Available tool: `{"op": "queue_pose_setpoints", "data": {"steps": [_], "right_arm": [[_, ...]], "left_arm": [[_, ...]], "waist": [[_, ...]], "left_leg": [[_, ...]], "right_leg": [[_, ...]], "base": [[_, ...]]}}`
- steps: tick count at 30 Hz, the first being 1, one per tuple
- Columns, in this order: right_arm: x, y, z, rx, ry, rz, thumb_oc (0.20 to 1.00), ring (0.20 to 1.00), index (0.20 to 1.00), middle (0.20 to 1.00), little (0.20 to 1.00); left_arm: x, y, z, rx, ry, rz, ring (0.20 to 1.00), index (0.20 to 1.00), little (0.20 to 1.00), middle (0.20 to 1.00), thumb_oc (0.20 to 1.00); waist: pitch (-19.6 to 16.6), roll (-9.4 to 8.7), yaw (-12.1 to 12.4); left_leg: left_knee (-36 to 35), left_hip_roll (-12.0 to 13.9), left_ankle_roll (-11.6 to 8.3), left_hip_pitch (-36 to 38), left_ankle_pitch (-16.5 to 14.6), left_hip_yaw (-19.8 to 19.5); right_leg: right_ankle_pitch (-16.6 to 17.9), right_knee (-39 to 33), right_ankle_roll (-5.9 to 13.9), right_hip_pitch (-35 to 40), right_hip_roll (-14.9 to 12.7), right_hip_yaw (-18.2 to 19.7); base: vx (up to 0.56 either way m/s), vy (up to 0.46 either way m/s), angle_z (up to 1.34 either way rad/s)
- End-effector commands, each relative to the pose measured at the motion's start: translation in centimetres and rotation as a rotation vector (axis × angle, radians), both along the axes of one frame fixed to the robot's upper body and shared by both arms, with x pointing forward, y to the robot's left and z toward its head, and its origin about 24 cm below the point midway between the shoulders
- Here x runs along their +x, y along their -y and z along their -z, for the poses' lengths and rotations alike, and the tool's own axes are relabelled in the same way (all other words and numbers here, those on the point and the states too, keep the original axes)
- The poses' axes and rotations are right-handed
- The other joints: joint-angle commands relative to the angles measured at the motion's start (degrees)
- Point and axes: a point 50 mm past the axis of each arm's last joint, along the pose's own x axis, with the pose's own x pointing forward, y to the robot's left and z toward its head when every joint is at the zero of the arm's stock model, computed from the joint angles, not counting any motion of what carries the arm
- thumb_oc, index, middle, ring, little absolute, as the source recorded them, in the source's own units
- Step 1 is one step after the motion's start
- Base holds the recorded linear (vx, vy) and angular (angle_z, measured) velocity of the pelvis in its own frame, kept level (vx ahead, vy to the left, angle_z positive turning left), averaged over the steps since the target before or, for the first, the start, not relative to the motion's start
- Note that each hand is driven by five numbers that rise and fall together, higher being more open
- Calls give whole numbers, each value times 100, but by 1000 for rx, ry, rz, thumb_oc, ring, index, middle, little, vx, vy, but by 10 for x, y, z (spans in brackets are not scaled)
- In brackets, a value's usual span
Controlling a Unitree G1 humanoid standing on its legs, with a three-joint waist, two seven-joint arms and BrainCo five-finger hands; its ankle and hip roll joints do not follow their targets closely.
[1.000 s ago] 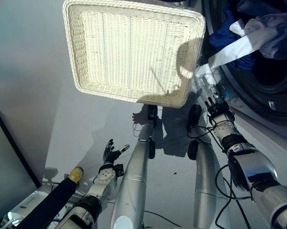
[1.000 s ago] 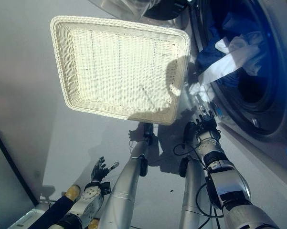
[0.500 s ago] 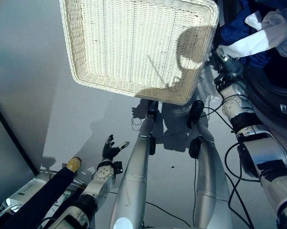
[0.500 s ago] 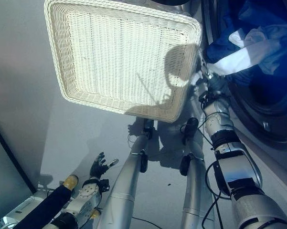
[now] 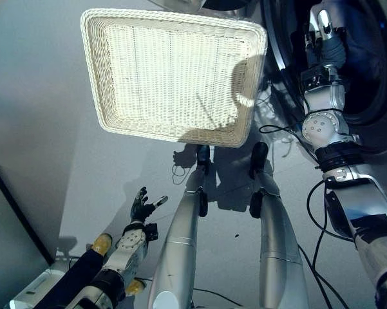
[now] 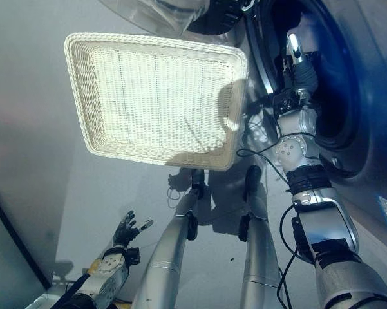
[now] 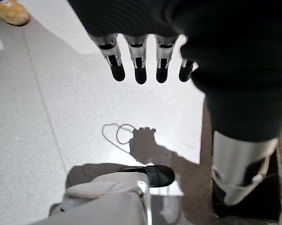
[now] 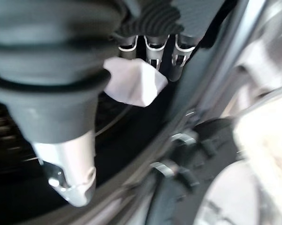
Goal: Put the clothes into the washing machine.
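Observation:
The washing machine's round opening [image 5: 373, 71] is at the upper right, dark inside. My right hand [image 5: 326, 40] reaches up into that opening. In the right wrist view a bunch of white cloth [image 8: 131, 82] sits pinched under its fingers [image 8: 152, 54], with the dark drum behind. The white wicker basket [image 5: 103, 77] lies on the floor left of the machine, with nothing in it. Down at the lower left my left hand [image 5: 140, 207] hangs with its fingers [image 7: 138, 70] spread and straight over the grey floor, holding nothing.
A person's tan shoe [image 5: 102, 244] and dark trouser leg stand close by my left hand. A dark panel [image 5: 6, 244] borders the left side. The machine's clear door [image 6: 161, 13] shows above the basket. Grey floor lies between basket and panel.
My right hand has risen from the hanging white cloth below the rim up into the drum opening, taking the cloth with it. The camera view shifted. The left hand stayed put.

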Motion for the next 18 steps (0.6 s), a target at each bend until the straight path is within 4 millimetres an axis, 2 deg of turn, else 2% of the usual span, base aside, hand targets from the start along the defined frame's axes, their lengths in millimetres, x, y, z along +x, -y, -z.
{"op": "queue_pose_setpoints", "data": {"steps": [1,3,5,8,9,10,11,13,14,15,16,17,18], "right_arm": [[-29,7,-29,-38,201,30,1000,1000,1000,1000,1000],[-29,7,-29,-38,201,30,1000,1000,1000,1000,1000],[-42,8,-38,-9,291,59,1000,1000,1000,1000,1000],[-75,25,-49,175,457,328,1000,1000,1000,1000,1000],[-79,27,-50,205,469,360,1000,1000,1000,1000,1000],[-97,51,-46,439,530,542,1000,1000,1000,1000,1000],[-102,58,-42,550,530,609,1000,1000,1000,1000,1000],[-103,76,-33,749,483,659,1000,1000,1000,1000,1000],[-98,88,-26,928,400,665,1000,1000,1000,1000,1000],[-99,88,-27,931,405,663,1000,1000,1000,1000,1000],[-91,97,-12,1107,285,651,1000,1000,1000,1000,1000],[-86,102,-5,1197,222,635,1000,1000,1000,1000,1000],[-83,104,1,1240,184,632,1000,1000,1000,1000,1000]], "left_arm": [[-25,-10,18,12,-80,-32,1000,1000,1000,1000,1000],[-25,-10,18,12,-80,-32,1000,1000,1000,1000,1000],[-26,-12,19,18,-91,-37,1000,1000,1000,1000,1000],[-27,-11,21,18,-105,-51,1000,1000,1000,1000,1000],[-27,-11,21,18,-106,-52,1000,1000,1000,1000,1000],[-26,-8,21,18,-107,-59,1000,1000,1000,1000,1000],[-25,-6,21,20,-108,-57,1000,1000,1000,1000,1000],[-24,-5,20,20,-107,-54,1000,1000,1000,1000,1000],[-22,-3,19,15,-100,-54,1000,1000,1000,1000,1000],[-20,-3,18,14,-94,-54,1000,1000,1000,1000,1000],[-21,-3,19,14,-96,-53,1000,1000,1000,1000,1000],[-20,-3,19,13,-91,-54,1000,1000,1000,1000,1000],[-21,-2,20,13,-95,-54,1000,1000,1000,1000,1000]], "waist": [[-96,255,-207],[-96,254,-206],[-96,207,-273],[-96,143,-360],[-96,136,-365],[-96,109,-401],[-96,108,-395],[-96,118,-401],[-96,139,-385],[-96,142,-387],[-96,154,-361],[-96,155,-353],[-96,160,-341]], "left_leg": [[280,-522,217,231,-477,100],[280,-521,217,234,-478,101],[351,-519,230,311,-550,150],[424,-498,247,456,-658,229],[430,-497,248,468,-667,234],[432,-515,262,526,-696,217],[433,-524,264,547,-704,205],[403,-541,269,572,-682,184],[319,-540,267,574,-619,189],[293,-547,270,530,-553,194],[234,-525,259,591,-571,201],[167,-525,264,563,-484,210],[155,-517,264,618,-526,208]], "right_leg": [[0,-244,330,178,229,-188],[0,-245,330,181,230,-187],[32,-278,332,247,213,-174],[26,-288,339,392,223,-121],[24,-288,341,407,226,-117],[25,-297,351,481,245,-90],[36,-310,354,506,249,-78],[58,-328,354,532,248,-75],[90,-382,352,535,226,-97],[157,-416,345,496,218,-101],[109,-425,356,552,205,-129],[178,-472,346,533,194,-153],[122,-457,353,582,197,-158]], "base": [[-12,-3,-8],[-5,-2,-5],[-3,6,-2],[-4,16,-5],[-7,-9,-9],[-9,-19,-9],[-12,-23,-8],[-30,-4,-2],[-59,3,4],[-50,11,5],[-47,2,3],[0,0,0],[0,0,0]]}}
